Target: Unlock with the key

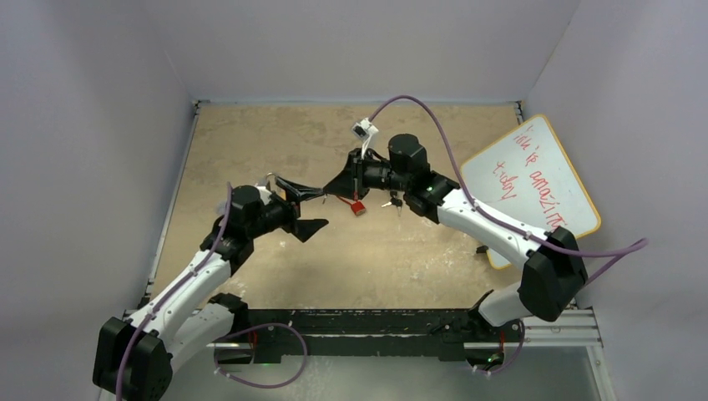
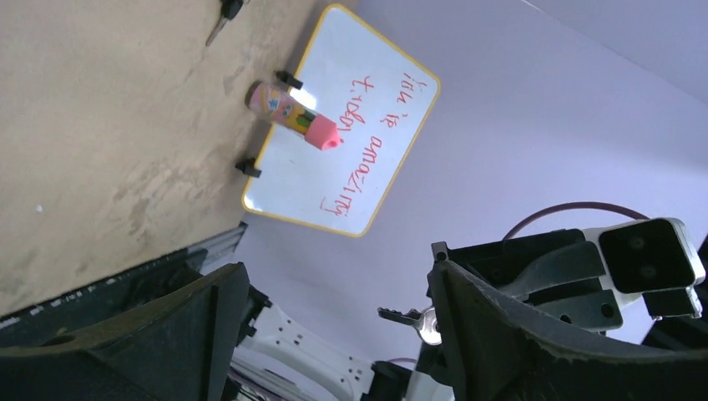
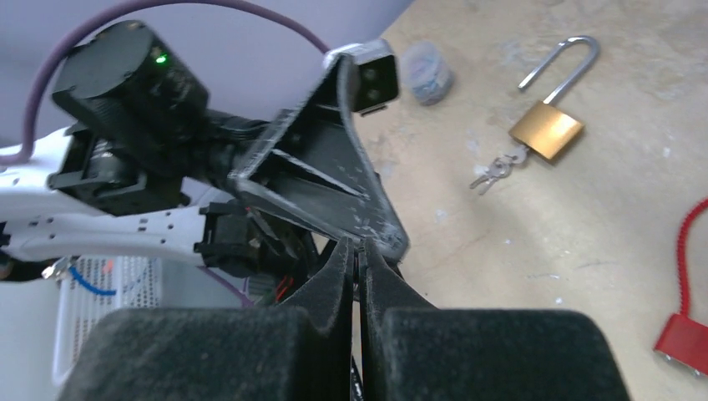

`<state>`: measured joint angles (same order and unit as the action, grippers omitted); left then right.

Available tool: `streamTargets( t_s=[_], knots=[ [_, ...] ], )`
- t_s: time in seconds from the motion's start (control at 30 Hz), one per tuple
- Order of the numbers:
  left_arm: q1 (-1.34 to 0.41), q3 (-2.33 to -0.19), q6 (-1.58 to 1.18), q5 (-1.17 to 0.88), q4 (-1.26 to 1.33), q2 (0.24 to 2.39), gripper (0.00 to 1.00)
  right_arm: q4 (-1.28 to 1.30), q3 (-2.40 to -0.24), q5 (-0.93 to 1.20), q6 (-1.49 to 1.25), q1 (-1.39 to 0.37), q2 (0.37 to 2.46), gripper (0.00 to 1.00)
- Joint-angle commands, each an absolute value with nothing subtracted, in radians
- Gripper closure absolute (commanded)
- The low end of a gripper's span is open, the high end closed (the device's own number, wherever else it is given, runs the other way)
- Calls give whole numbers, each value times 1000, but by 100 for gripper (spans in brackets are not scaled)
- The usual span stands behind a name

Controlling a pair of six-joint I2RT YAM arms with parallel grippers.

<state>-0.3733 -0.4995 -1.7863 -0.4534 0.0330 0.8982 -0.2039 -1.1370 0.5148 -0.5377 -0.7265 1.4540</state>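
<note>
My right gripper [image 1: 330, 191] is shut on a small silver key [image 2: 415, 321]; in the right wrist view its fingertips [image 3: 359, 247] are pressed together and hide the key. My left gripper [image 1: 315, 209] is open and empty, its jaws spread wide [image 2: 338, 276] around the key's blade without touching it, both held above the table. A brass padlock [image 3: 547, 130] with its shackle swung open lies on the table beyond, with a small bunch of keys [image 3: 497, 171] beside it. A red lock [image 1: 359, 207] on a red cable lies under the right gripper and also shows in the right wrist view [image 3: 683, 338].
A whiteboard [image 1: 534, 184] with red writing leans at the right wall. A small clear bottle with a pink cap and a colourful label [image 2: 292, 113] lies at its edge. Another bunch of keys [image 1: 393, 201] lies by the right arm. A small grey lump [image 3: 426, 71] sits on the table.
</note>
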Motion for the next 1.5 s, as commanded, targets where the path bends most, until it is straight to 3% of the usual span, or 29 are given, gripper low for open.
streamTargets(
  t_s=[0.0,0.17,0.5,0.63,0.9,1.23,1.4,1.47],
  knots=[
    [-370,-524,-1937,-564,85,905,20,-311,-1141,634,-540,-738,1466,100],
    [-371,-495,-2004,-525,87,853,27,-293,-1147,648,-503,-745,1482,100],
    [-371,-463,-2095,-465,117,795,30,-250,-1157,659,-444,-765,1518,100],
    [-370,-458,-2109,-447,120,782,44,-232,-1163,656,-426,-771,1526,100],
    [-371,-444,-2094,-446,81,787,63,-216,-1167,647,-420,-770,1537,100],
    [-370,-432,-2064,-439,72,797,100,-206,-1161,671,-407,-771,1531,100],
    [-370,-450,-1969,-410,53,804,100,-192,-1158,675,-408,-771,1518,99],
    [-370,-467,-1912,-392,45,808,100,-182,-1155,673,-421,-771,1509,86]
  ],
)
